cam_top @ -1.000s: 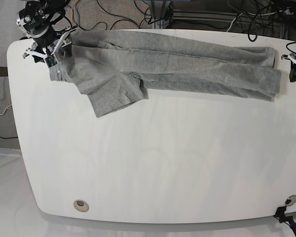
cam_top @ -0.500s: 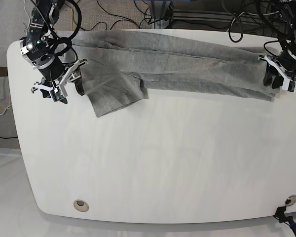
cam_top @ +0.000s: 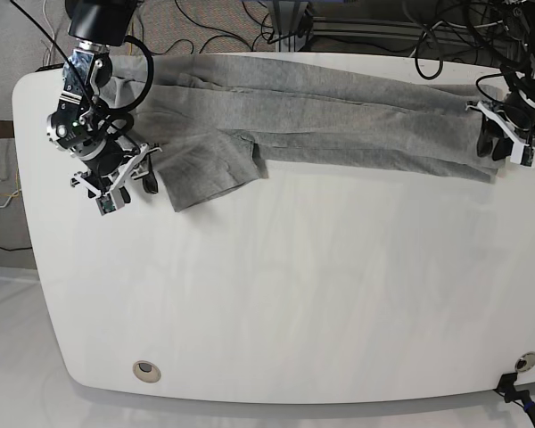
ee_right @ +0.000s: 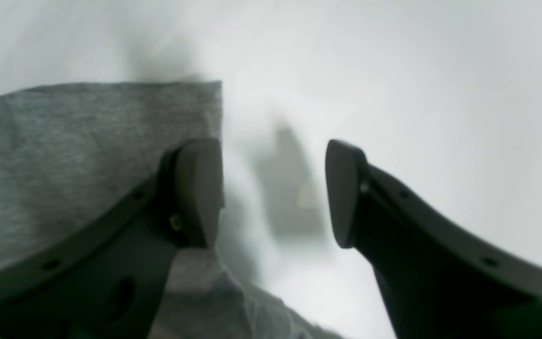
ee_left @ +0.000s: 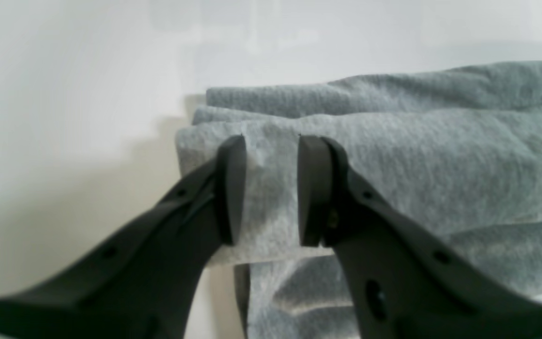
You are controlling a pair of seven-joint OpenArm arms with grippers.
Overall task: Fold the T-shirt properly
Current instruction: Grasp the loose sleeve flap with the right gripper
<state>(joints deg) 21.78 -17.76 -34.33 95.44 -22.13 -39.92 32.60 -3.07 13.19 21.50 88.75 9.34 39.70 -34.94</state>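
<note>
Left tool (ee_left: 271, 188) is seen part open above the T-shirt (cam_top: 321, 111) at its layered end, nothing pinched between the two pads. Right tool (ee_right: 271, 193) stands apart and empty, one pad (ee_right: 195, 188) just beside the cloth edge, the other over bare counter (cam_top: 294, 294).

T-shirt is laid as a long narrow band along the far side of the counter, with one sleeve flap (cam_top: 209, 169) sticking out toward the near side, close to the right tool (cam_top: 116, 183).

Step in hand is judged to be bringing the right tool to grasp the sleeve flap for the next fold. For a clean fold, the right tool should be slid over the cloth edge so all layers are caught before closing. The flap should then be lifted and kept taut, so the band is not skewed.

Against the frame half a second earlier, the right tool is found lower and nearer the sleeve flap. The left tool is hardly shifted at its end, and the cloth lies unchanged.
</note>
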